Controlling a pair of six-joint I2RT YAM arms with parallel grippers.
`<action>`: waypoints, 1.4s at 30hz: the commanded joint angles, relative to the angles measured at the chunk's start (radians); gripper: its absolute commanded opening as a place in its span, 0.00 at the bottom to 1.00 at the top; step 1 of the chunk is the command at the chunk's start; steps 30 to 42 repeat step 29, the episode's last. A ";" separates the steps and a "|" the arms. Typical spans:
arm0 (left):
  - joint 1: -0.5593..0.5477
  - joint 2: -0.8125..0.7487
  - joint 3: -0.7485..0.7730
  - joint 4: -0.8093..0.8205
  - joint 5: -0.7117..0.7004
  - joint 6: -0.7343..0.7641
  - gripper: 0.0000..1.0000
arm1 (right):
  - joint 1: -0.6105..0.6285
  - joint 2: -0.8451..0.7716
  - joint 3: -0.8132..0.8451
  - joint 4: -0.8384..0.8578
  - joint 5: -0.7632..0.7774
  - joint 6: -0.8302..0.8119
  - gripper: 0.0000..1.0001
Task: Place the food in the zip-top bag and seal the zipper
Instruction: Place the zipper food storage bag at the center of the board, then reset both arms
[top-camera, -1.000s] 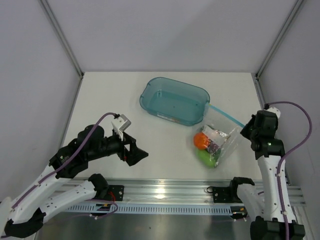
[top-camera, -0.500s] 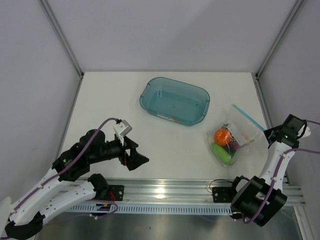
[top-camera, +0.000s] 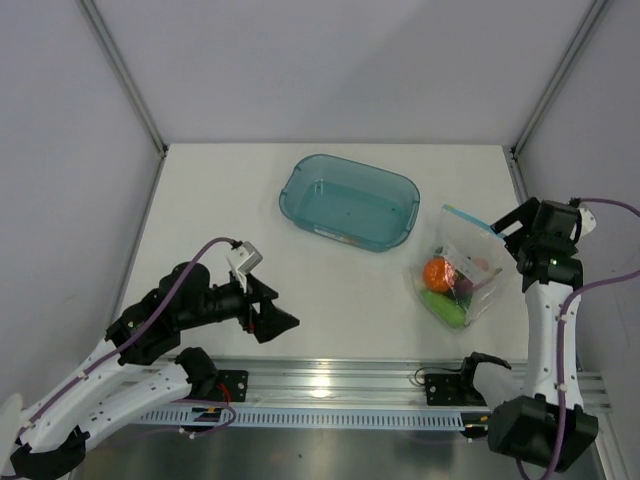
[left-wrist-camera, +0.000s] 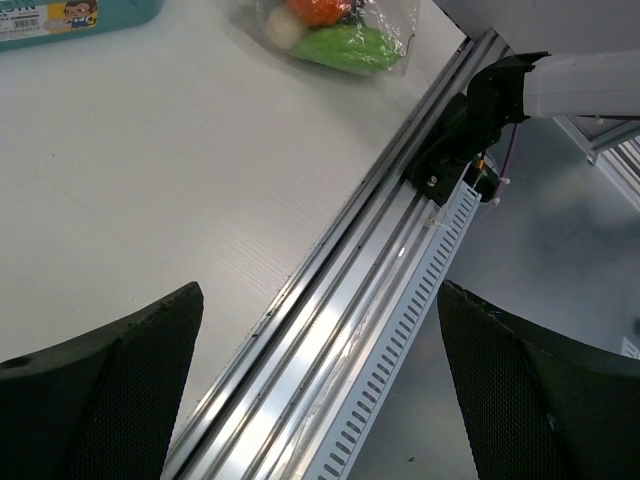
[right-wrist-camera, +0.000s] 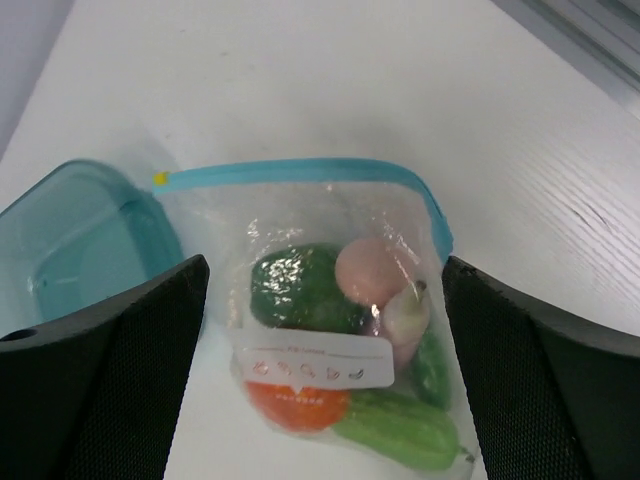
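food (right-wrist-camera: 300, 290) inside zip-top bag (right-wrist-camera: 300, 215), lying on table (top-camera: 230, 200) beside tub (top-camera: 345, 205). right gripper (right-wrist-camera: 320, 265) wide open above it, left gripper (left-wrist-camera: 320, 300) wide, far off — to seal, pinch zipper (right-wrist-camera: 290, 170) at one end, slide fully along.

One zip-top bag (right-wrist-camera: 215, 215), six toy vegetables (right-wrist-camera: 290, 285) inside, one teal tub (top-camera: 345, 205).

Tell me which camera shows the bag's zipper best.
Right wrist: the zipper runs unobstructed across the zip-top bag's mouth. Top external shows only a short teal sliver; left wrist catches the bag's bottom, no zipper.
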 joint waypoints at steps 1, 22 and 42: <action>-0.002 -0.002 -0.008 0.034 -0.014 -0.041 1.00 | 0.141 -0.072 0.083 -0.083 0.158 0.011 1.00; 0.000 -0.147 -0.190 0.155 0.046 -0.271 0.99 | 0.292 -0.266 0.067 -0.327 0.151 0.102 0.99; 0.000 -0.219 -0.267 0.248 0.084 -0.341 1.00 | 0.294 -0.378 -0.008 -0.330 -0.014 0.070 1.00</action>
